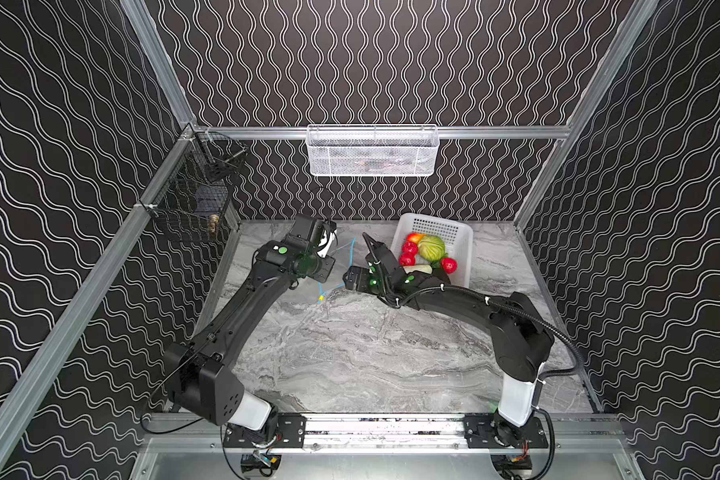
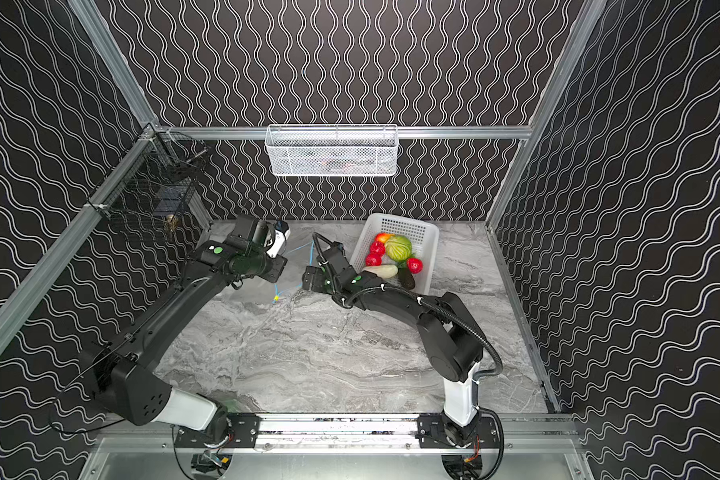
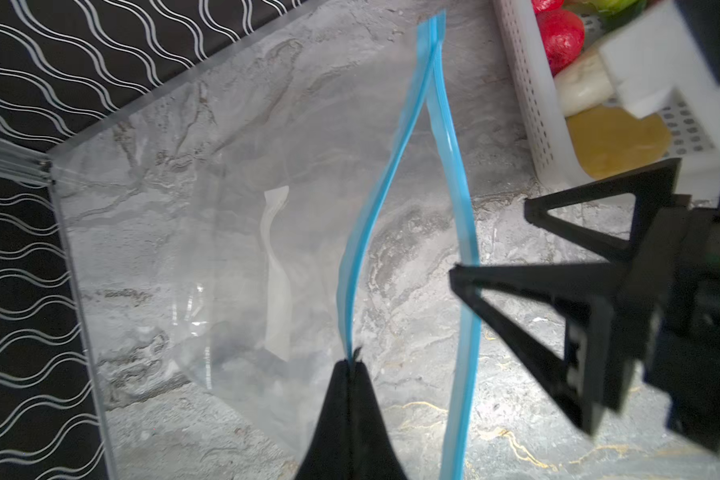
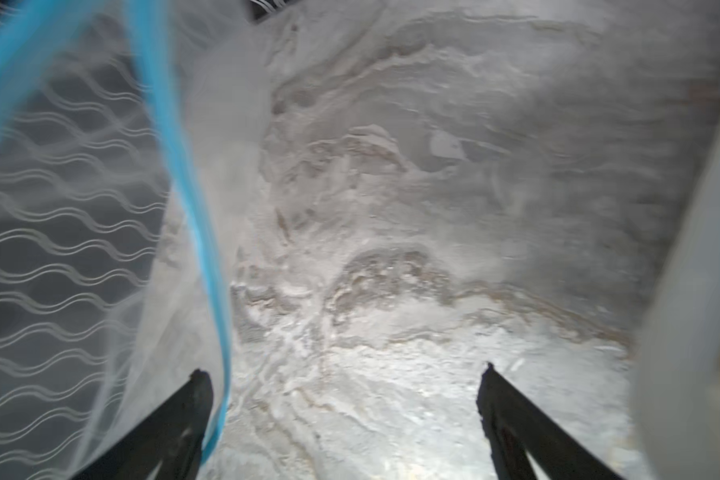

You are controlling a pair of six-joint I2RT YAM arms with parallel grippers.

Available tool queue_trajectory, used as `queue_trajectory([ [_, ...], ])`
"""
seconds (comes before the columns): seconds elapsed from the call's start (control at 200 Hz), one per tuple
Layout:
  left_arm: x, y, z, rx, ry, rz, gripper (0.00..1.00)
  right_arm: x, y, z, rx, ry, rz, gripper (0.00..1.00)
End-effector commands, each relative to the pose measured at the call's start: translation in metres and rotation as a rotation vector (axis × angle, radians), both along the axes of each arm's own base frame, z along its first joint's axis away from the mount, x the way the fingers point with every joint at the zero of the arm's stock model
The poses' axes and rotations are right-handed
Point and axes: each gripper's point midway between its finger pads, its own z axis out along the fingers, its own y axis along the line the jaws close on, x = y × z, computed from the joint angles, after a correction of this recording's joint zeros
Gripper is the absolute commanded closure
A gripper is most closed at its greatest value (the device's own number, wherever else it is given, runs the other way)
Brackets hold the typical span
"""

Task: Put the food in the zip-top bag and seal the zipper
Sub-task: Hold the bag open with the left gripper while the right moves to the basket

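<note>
1. Over the marble counter (image 1: 350, 353), left claw (image 3: 354, 368) clamps one lip of the blue zipper (image 3: 460, 374), propping the clear plastic bag (image 3: 175, 232) open.
2. Right claw (image 3: 489, 237), jaws wide, noses the other lip; toy produce (image 1: 432, 247) waits in its white basket (image 1: 437, 226).

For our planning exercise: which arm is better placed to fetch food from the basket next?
Right. The right gripper is open and empty beside the white basket; the left gripper is shut on the zipper of the zip-top bag.
</note>
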Motion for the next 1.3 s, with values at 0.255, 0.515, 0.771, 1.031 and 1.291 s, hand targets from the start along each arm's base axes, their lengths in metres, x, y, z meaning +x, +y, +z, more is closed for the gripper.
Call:
queue_trajectory([
  [0.255, 0.001, 0.026, 0.031, 0.108, -0.113, 0.050, 1.00, 0.006, -0.015, -0.010, 0.012, 0.023, -0.026, 0.01],
  [0.515, -0.007, 0.029, 0.032, 0.102, -0.134, 0.048, 1.00, 0.011, -0.007, 0.015, 0.074, 0.009, 0.010, 0.01],
  [0.771, -0.005, 0.020, 0.026, 0.054, -0.105, 0.038, 1.00, 0.009, -0.004, 0.063, 0.122, -0.063, 0.041, 0.01],
  [1.031, -0.005, 0.017, 0.021, 0.037, -0.091, 0.039, 1.00, 0.019, -0.048, 0.073, 0.000, -0.125, -0.034, 0.01],
  [1.291, -0.007, 0.016, 0.017, 0.020, -0.080, 0.037, 1.00, 0.048, -0.111, 0.066, -0.108, -0.120, -0.134, 0.01],
])
